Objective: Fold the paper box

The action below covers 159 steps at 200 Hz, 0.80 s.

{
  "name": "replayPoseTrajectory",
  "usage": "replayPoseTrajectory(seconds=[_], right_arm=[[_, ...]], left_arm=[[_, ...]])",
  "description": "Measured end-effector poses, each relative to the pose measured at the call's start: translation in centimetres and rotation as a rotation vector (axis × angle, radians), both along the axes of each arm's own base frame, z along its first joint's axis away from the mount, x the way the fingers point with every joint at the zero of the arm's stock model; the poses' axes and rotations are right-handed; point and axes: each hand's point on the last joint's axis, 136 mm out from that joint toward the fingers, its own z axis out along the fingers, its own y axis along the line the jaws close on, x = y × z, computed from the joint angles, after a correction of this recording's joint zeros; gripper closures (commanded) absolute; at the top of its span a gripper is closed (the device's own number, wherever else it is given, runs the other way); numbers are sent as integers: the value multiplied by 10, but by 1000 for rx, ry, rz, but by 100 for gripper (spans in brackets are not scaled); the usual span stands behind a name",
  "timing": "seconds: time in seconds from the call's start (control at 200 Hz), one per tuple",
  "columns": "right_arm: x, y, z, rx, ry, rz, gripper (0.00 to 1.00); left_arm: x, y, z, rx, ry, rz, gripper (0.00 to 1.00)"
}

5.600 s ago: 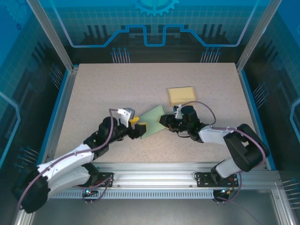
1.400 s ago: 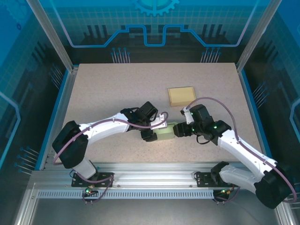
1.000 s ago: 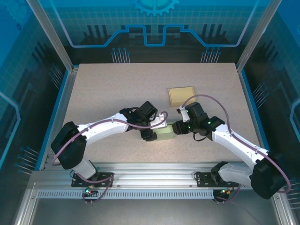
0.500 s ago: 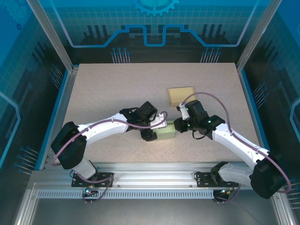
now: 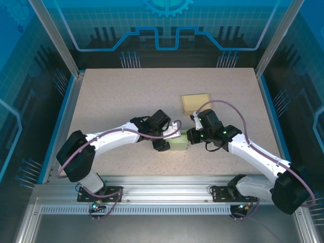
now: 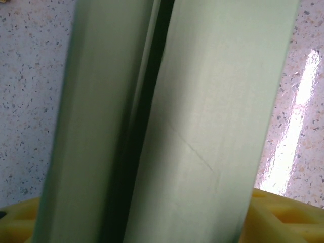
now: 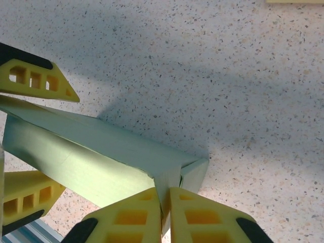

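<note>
- Pale green card makes up the paper box, which lies on the speckled bench just to the near-left of the yellow slab.
- The left claw straddles the box end farthest from the slab. It has 1 yellow finger on each long side and is clamped across the box's width.
- The right claw sits at the end nearest the slab, its 2 ribbed yellow fingers pressed together on a thin end flap.
- The step in hand, as I judge it, is folding in that slab-side flap while the other claw steadies the sleeve.
- To do it well, the far grip should be firm but not crushing, since a hollow sleeve would likely buckle.
- The flap should swing along its scored line rather than be pulled. Otherwise the box may slide toward the slab, or the card may tear at the corner.
- The box is a long squared sleeve with crisp edges. A dark seam gap runs lengthwise between 2 panels, and 1 panel carries a faint diagonal crease.
- The card is matte and smooth, the bench is glossy and stone-flecked with glare, and the slab is flat and rectangular.
</note>
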Motion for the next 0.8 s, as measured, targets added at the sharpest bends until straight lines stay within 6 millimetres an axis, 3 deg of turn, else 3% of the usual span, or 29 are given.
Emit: replayPoseTrajectory(seconds=[0.795], right_arm=[[4, 9, 1, 43, 16, -76, 95]], left_arm=[[-2, -4, -10, 21, 6, 13, 35]])
